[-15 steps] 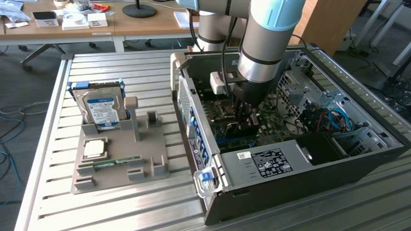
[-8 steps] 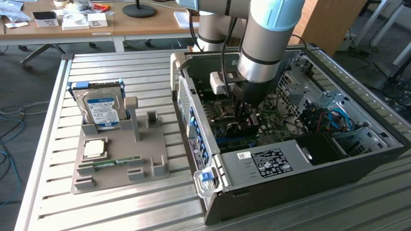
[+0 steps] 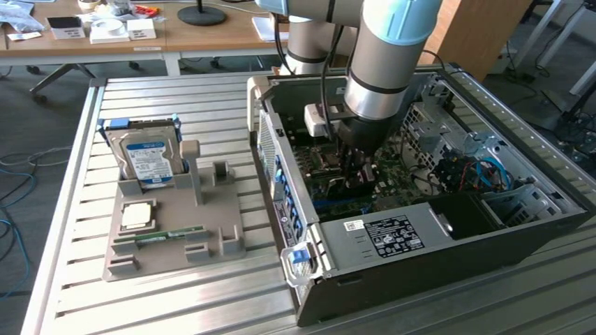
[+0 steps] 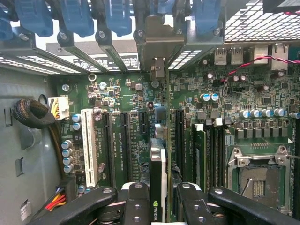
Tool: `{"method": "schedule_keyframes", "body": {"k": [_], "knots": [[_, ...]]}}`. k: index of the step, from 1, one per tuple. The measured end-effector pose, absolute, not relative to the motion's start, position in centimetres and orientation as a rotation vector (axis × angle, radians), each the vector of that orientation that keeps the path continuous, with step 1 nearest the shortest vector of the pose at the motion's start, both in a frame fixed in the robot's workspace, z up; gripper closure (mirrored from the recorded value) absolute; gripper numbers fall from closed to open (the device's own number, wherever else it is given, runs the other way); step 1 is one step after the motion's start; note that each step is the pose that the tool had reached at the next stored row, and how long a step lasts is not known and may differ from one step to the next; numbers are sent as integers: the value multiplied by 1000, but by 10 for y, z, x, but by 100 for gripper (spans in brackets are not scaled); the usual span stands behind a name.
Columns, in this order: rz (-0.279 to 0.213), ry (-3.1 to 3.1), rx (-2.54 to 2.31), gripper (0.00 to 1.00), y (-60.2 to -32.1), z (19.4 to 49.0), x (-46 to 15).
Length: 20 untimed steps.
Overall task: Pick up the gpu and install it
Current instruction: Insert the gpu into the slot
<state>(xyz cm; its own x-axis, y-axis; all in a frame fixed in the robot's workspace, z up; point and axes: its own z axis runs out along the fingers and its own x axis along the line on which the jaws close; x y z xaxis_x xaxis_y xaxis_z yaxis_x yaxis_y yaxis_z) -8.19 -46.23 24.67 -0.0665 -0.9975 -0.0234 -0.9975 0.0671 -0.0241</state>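
Note:
My gripper (image 3: 359, 174) reaches down inside the open computer case (image 3: 447, 258), just above the green motherboard (image 3: 400, 183). In the wrist view the gpu (image 4: 158, 164) is seen edge-on between the two black fingers (image 4: 136, 199), and the gripper (image 4: 161, 196) is shut on it. The card's silver end bracket (image 4: 157, 42) stands against the case's rear slot openings. Its lower edge runs along the motherboard (image 4: 126, 93), in line with the black expansion slots (image 4: 127, 140); whether it is seated in a slot cannot be told.
On the exterior view's left, a grey holder (image 3: 172, 237) carries a hard drive (image 3: 147, 157), a processor (image 3: 137, 215) and a RAM stick (image 3: 167, 236). The power supply (image 3: 391, 237) lies near the gripper. Blue slot latches (image 4: 77, 16) line the case's rear edge, and cables (image 4: 30, 115) lie off to the sides.

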Motion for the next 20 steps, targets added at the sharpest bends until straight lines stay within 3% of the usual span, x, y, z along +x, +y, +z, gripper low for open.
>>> {"method": "schedule_keyframes", "body": {"k": [20], "knots": [[-3,2270,-2123,73,-463,245,-82]]}}
